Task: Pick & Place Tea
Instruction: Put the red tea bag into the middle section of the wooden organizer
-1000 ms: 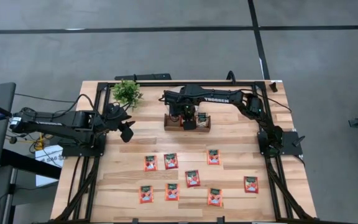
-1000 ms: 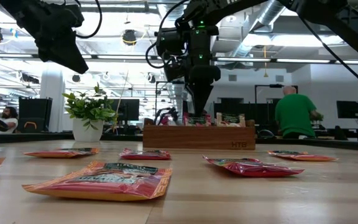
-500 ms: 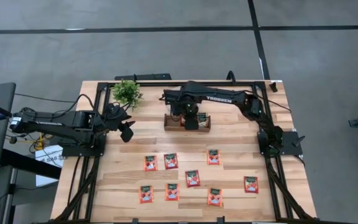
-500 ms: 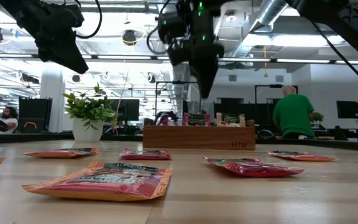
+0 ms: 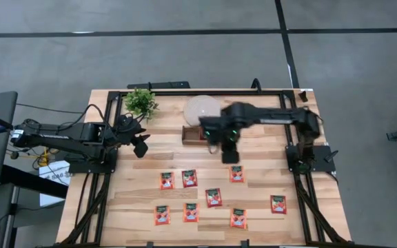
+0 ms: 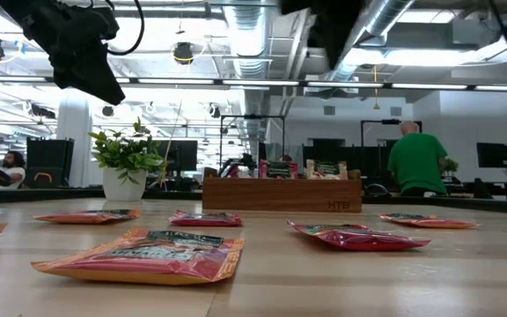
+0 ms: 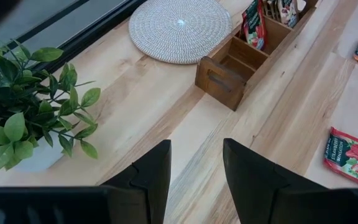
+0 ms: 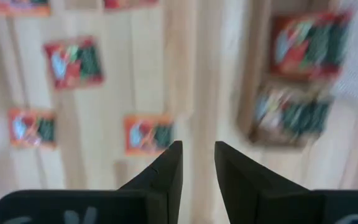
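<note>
Several red-orange tea sachets lie flat on the near half of the table, among them one (image 5: pixel 236 173) just near of my right gripper and one (image 5: pixel 214 198) further toward the near edge. More tea sachets (image 7: pixel 253 23) stand upright in the brown wooden tray (image 5: pixel 190 134). My right gripper (image 5: pixel 230 154) hangs high between the tray and the loose sachets, pointing down. Its fingers (image 8: pixel 170 167) are open with nothing between them. My left gripper (image 5: pixel 142 145) waits open at the table's left, above the bare wood (image 7: pixel 196 168).
A round white woven disc (image 5: pixel 202 108) lies behind the tray and a small potted plant (image 5: pixel 141 102) stands at the far left. Black frame rails run along the table's left, right and far edges. A person in green (image 6: pixel 417 160) stands in the room beyond.
My right gripper has risen out of the wooden tray and swung toward the table's near edge, ending high over the wood between the tray and the loose sachets. It has climbed to the top of the low view. The sachets on the table have stayed where they were.
</note>
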Motion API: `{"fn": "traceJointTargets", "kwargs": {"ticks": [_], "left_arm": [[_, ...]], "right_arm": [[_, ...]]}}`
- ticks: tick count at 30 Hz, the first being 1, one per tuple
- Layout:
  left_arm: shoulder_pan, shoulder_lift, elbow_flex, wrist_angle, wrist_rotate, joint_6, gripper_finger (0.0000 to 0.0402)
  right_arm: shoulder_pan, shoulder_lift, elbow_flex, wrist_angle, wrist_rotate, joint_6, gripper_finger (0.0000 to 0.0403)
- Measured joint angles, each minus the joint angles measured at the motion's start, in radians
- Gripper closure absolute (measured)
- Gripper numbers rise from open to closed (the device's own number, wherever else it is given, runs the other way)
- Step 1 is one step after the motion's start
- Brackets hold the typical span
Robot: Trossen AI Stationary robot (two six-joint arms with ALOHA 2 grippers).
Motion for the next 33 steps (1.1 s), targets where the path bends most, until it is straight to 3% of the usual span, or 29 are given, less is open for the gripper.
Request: {"fn": "traceJointTargets", "kwargs": {"ticks": [7,14,23,33], "left_arm": [[0.0,0.0,0.0,0.001,0.001,0.0,0.0264],[0.0,0.0,0.0,0.008,0.001,-0.003,0.0264],[0.0,0.0,0.0,0.009,0.019,-0.012,0.0264],[0.0,0.0,0.0,0.01,0.025,-0.056,0.0264]], "right_arm": [[0.142,-0.233,-0.413,0.045,-0.02,0.216,0.0315],[0.333,-0.46,-0.751,0.224,-0.087,0.505,0.0316],[0.55,-0.6,-0.941,0.367,-0.09,0.85,0.0316],[0.714,-0.581,-1.099,0.521,-0.214,0.967,0.0316]]}}
